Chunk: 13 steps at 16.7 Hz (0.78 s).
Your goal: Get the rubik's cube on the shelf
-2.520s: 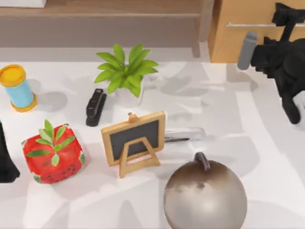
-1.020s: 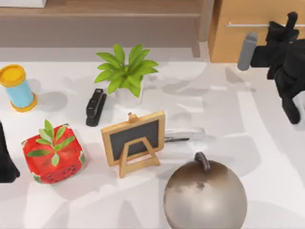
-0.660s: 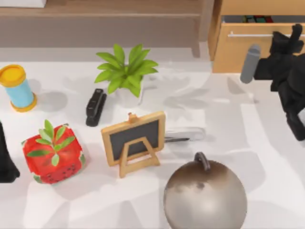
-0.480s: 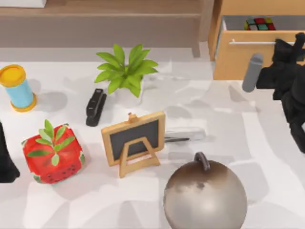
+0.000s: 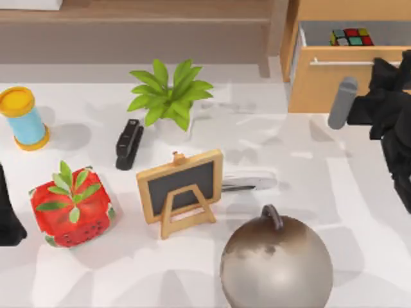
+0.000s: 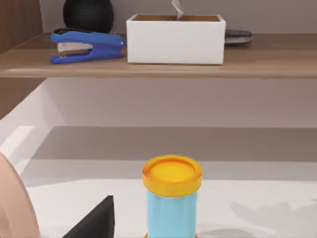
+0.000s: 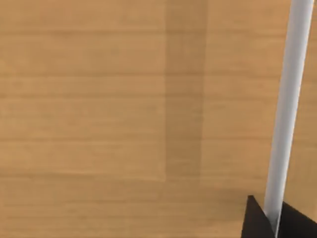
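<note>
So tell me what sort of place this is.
Likely a rendered desk or office tabletop: a black stapler and small wooden-framed chalkboard sit on the white table, with a long brown wooden shelf behind.

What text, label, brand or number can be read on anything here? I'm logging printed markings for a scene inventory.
None can be read.
The small wooden-framed chalkboard has a blank slate.
The white open-topped box on the long brown wooden shelf has a plain front.
The blue stapler and the blue tube with a yellow cap show no label.
</note>
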Available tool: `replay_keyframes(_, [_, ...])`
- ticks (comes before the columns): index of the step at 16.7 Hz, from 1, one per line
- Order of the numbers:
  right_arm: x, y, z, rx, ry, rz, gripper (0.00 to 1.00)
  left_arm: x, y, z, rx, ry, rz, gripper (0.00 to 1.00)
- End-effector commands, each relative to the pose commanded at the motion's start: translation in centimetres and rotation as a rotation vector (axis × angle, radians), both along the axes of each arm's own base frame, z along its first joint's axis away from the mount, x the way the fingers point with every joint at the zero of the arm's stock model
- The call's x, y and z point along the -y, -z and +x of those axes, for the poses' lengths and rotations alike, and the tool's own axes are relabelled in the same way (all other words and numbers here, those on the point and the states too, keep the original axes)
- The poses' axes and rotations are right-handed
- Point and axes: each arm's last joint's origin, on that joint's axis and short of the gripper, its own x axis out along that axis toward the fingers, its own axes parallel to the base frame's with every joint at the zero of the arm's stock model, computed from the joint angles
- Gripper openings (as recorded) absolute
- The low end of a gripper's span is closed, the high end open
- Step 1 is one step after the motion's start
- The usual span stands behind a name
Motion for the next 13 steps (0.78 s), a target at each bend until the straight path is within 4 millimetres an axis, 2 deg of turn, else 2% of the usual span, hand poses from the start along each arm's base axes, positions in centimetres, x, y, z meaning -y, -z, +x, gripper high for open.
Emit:
replay_keyframes(4, [-0.1,0.9,-3.8,-0.044,-0.015,-0.01,0.0,0.0,0.0,0.0,0.0,0.0,0.0,1.0])
replay_keyframes(6, [0.0,0.6,-5.1,-0.031,-0.014,-0.007,0.0,0.0,0.0,0.0,0.0,0.0,0.0,1.0])
replay_keyframes(13, [-0.1,0.4,-5.8,-0.018,-0.006,-0.006,0.0,0.0,0.0,0.0,0.0,0.0,0.0,1.0])
